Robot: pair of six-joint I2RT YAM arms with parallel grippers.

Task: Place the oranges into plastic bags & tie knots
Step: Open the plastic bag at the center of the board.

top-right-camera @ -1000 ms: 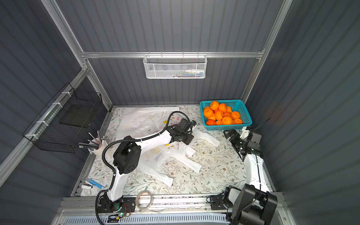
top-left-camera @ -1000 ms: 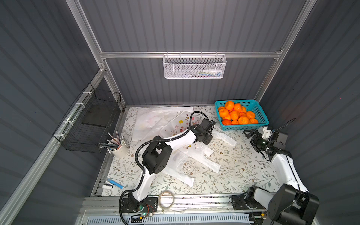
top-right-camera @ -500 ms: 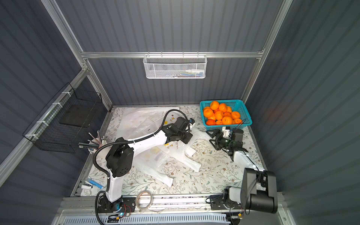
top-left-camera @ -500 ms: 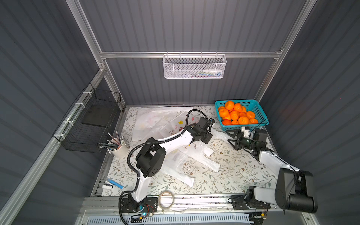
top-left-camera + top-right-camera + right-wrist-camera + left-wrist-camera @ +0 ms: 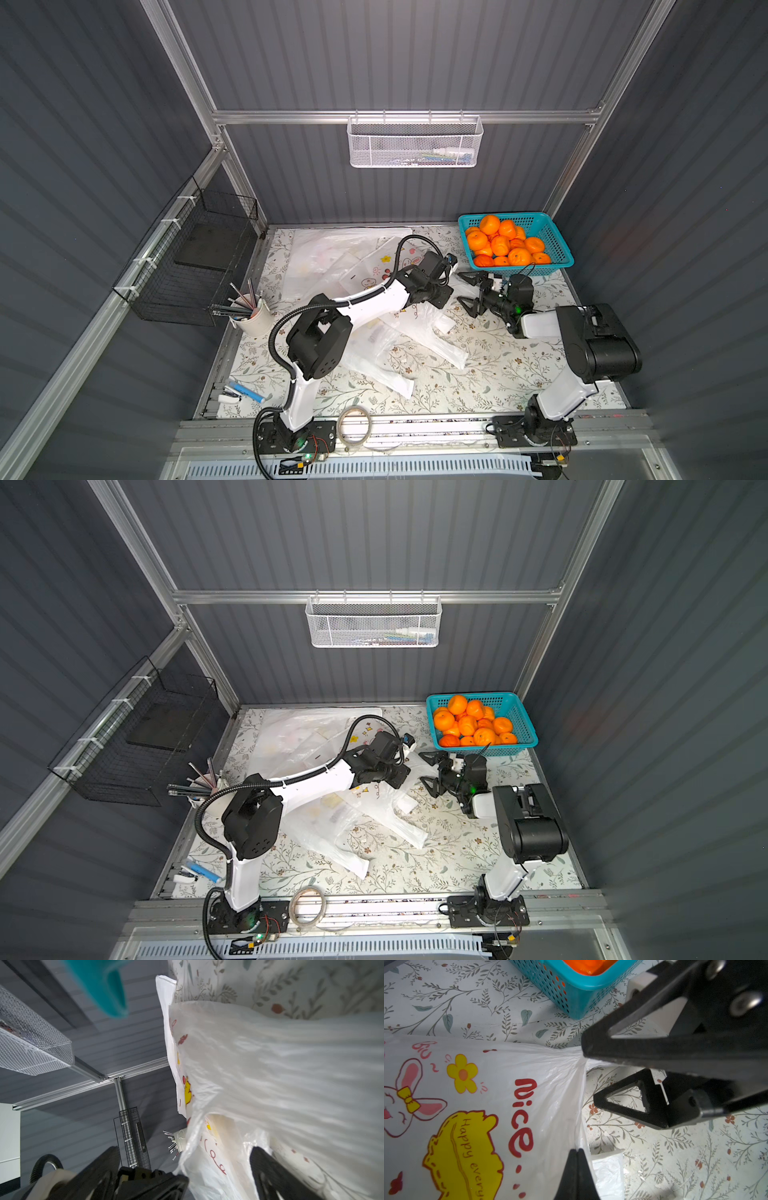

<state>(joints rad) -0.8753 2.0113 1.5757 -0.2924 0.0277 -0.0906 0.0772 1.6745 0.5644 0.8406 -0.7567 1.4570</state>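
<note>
Here, at frame centre in a top view, the plastic bags (image 5: 374, 351) lie crumpled on the floral counter (image 5: 498, 386). The left hand (image 5: 577, 1152) is clamped on one bag's edge; the right hand (image 5: 459, 286) gapes wide just beside it. Farther back, at right, the oranges (image 5: 500, 245) fill a teal basket (image 5: 550, 239).

Oranges (image 5: 503, 246) in basket (image 5: 545, 232), bags (image 5: 324, 257) left of it.
</note>
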